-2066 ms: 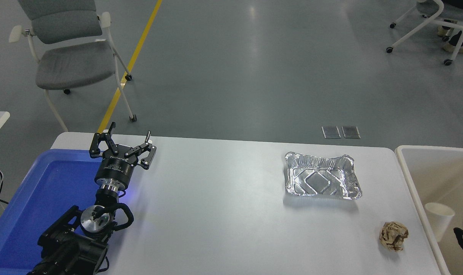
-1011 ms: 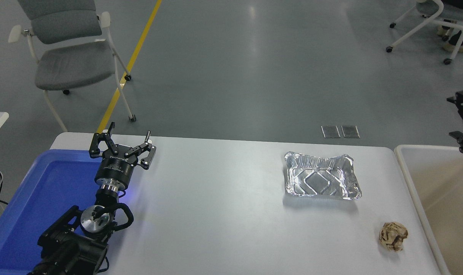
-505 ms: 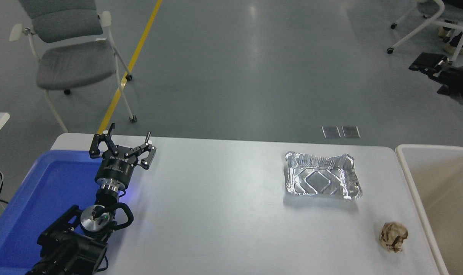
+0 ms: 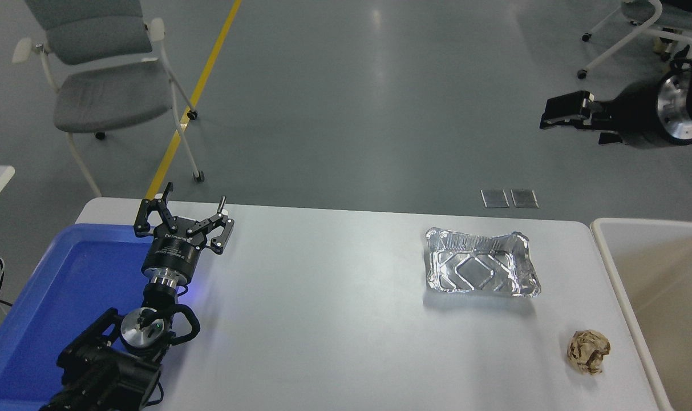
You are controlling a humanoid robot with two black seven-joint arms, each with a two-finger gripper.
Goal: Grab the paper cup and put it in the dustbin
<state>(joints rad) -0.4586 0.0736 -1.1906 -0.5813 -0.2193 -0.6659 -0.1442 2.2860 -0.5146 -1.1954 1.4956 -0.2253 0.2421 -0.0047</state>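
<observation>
Swinging up to the upper right since before, right claw (image 4: 551, 117) looking empty, grip unclear; left claw (image 4: 181, 220) spread open; risking a repeat grab, paper cup unseen.

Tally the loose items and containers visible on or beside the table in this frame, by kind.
Foil tray: 1
Crumpled brown paper ball: 1
Blue plastic tray: 1
Beige dustbin: 1
Paper cup: 0 in view
Total: 4
</observation>
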